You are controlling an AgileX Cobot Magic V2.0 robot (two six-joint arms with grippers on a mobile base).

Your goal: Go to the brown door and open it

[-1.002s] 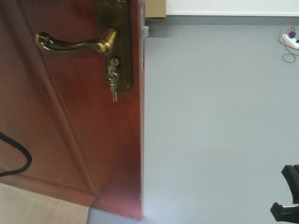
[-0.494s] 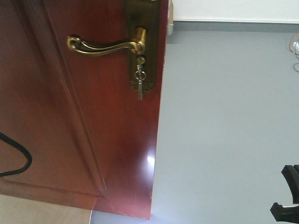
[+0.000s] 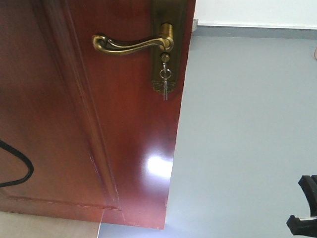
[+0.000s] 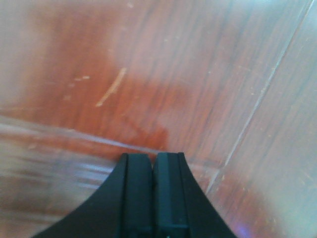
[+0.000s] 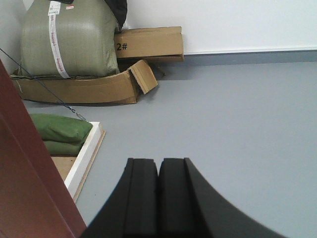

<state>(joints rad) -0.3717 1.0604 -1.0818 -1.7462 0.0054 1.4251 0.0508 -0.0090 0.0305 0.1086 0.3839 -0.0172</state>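
We are looking at the brown door [image 3: 99,124] filling the left half of the front view, its free edge running top to bottom just right of the brass lever handle [image 3: 131,43], whose long axis is lying level and pointing away from that edge. Our left gripper [image 4: 152,163] is facing the door's wooden face close up with its jaws together on nothing, so we judge it the nearer arm. Our right gripper [image 5: 158,171], jaws likewise together and empty, is pointing past the door's edge toward the grey floor [image 5: 237,114].

Grey floor [image 3: 237,139], white wall [image 3: 257,11]
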